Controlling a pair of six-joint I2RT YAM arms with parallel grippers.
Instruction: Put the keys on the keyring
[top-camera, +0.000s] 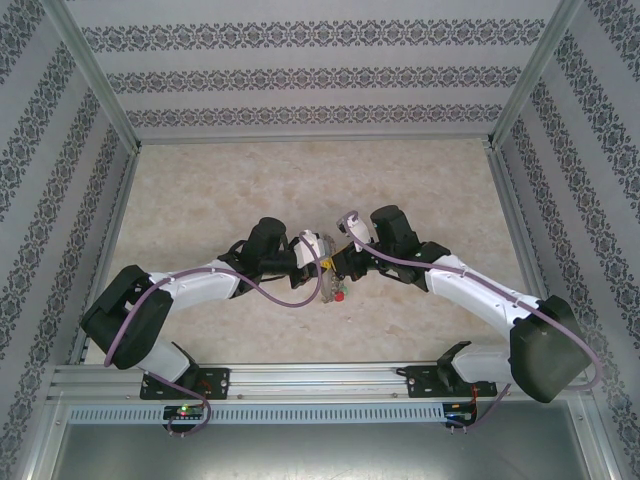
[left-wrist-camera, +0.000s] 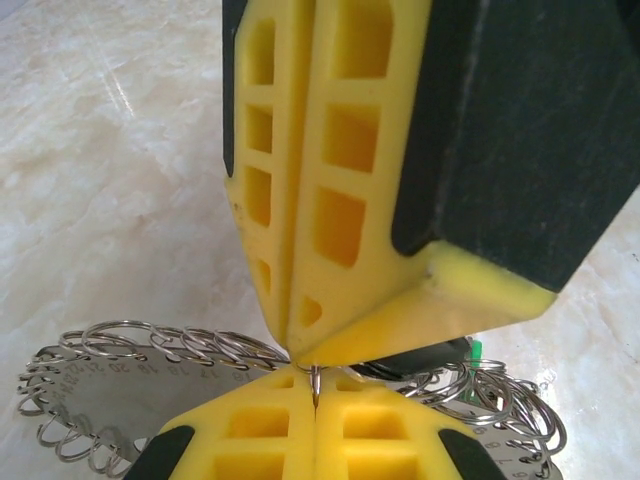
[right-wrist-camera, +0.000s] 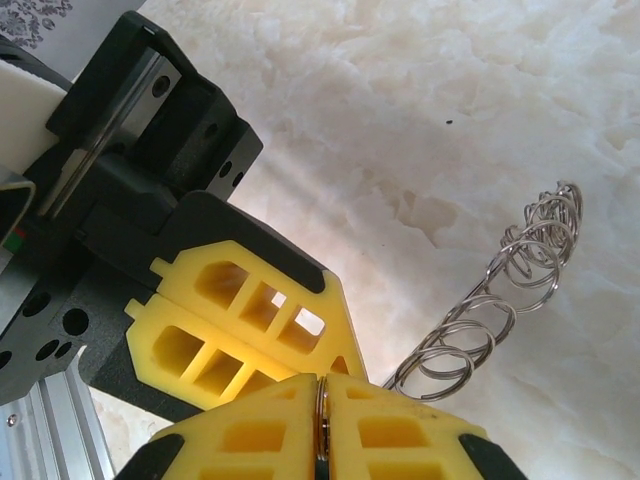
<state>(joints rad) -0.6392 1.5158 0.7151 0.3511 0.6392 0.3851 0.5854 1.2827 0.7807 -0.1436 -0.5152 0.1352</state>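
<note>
Both grippers meet over the middle of the table. In the left wrist view my left gripper (left-wrist-camera: 316, 385) is shut on a thin metal edge of the keyring (left-wrist-camera: 110, 400), a silvery disc fringed with small wire loops. My right gripper (right-wrist-camera: 322, 388) is closing on a doubled wire loop of the same keyring (right-wrist-camera: 500, 290). The right gripper's yellow fingers (left-wrist-camera: 330, 200) touch the left ones tip to tip. From above, the left gripper (top-camera: 322, 262) holds the keyring (top-camera: 327, 282) off the table. A red key head (top-camera: 341, 295) hangs below it. The black key is hidden.
The marble-patterned table (top-camera: 300, 180) is boxed in by patterned walls and aluminium posts (top-camera: 95, 75). A rail (top-camera: 320, 378) with both arm bases runs along the near edge. Something small and green (left-wrist-camera: 476, 348) shows beside the keyring.
</note>
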